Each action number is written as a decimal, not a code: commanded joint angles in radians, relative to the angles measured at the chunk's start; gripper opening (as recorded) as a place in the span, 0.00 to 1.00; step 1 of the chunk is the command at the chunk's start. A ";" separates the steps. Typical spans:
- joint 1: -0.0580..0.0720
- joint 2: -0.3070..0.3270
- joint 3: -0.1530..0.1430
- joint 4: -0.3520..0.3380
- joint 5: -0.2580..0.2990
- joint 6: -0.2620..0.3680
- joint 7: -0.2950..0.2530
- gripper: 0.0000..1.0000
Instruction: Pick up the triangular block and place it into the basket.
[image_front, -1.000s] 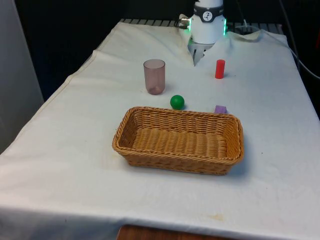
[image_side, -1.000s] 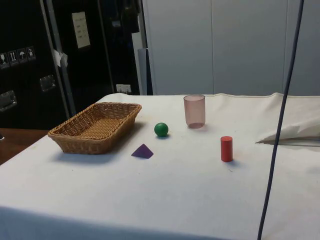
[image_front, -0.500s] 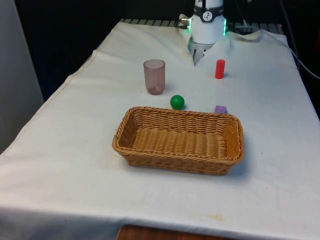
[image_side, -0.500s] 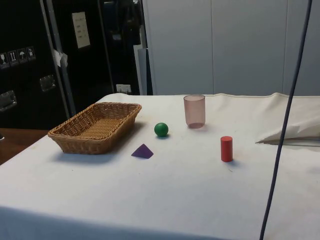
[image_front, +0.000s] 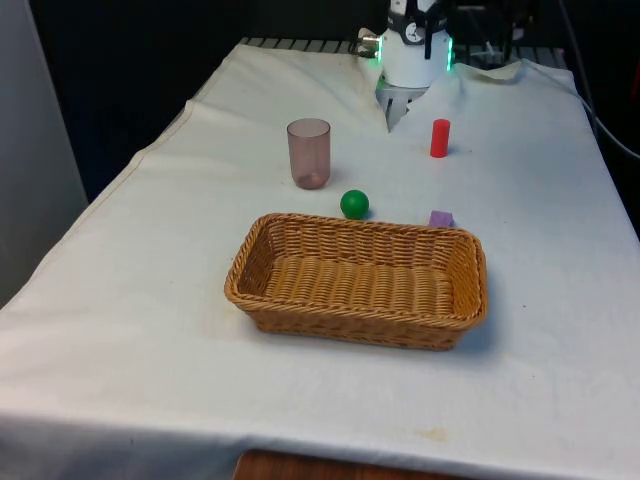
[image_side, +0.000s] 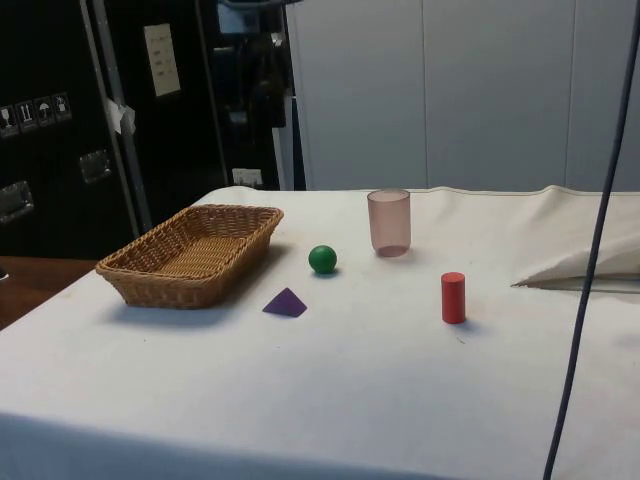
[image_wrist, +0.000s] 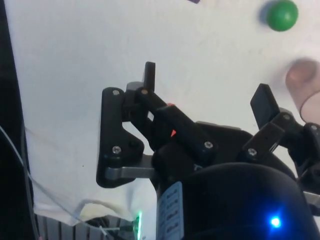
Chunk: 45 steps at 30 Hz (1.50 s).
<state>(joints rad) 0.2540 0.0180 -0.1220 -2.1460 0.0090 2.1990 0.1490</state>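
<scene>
In the front view the basket (image_front: 360, 278) sits nearest on the worktop (image_front: 150, 330), long axis running 9 to 3 o'clock, with bare cloth open to the left, right and front out to the edges. The triangular block (image_front: 441, 218) lies flat just behind the basket's far rim toward 1 o'clock, its apex up, with the green ball (image_front: 354, 204), pink cup (image_front: 309, 152) and red cylinder (image_front: 439, 138) beyond. Nothing on the cloth has shifted since the earlier frames; the claw (image_wrist: 205, 87) hangs spread, holding nothing
</scene>
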 joint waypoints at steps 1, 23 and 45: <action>0.000 0.002 0.003 -0.005 0.000 0.008 0.004 1.00; 0.002 0.114 0.021 -0.090 -0.020 0.222 0.036 1.00; 0.005 0.276 0.016 -0.113 -0.024 0.406 0.037 1.00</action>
<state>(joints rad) 0.2540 0.2800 -0.1000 -2.2550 -0.0030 2.5790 0.1750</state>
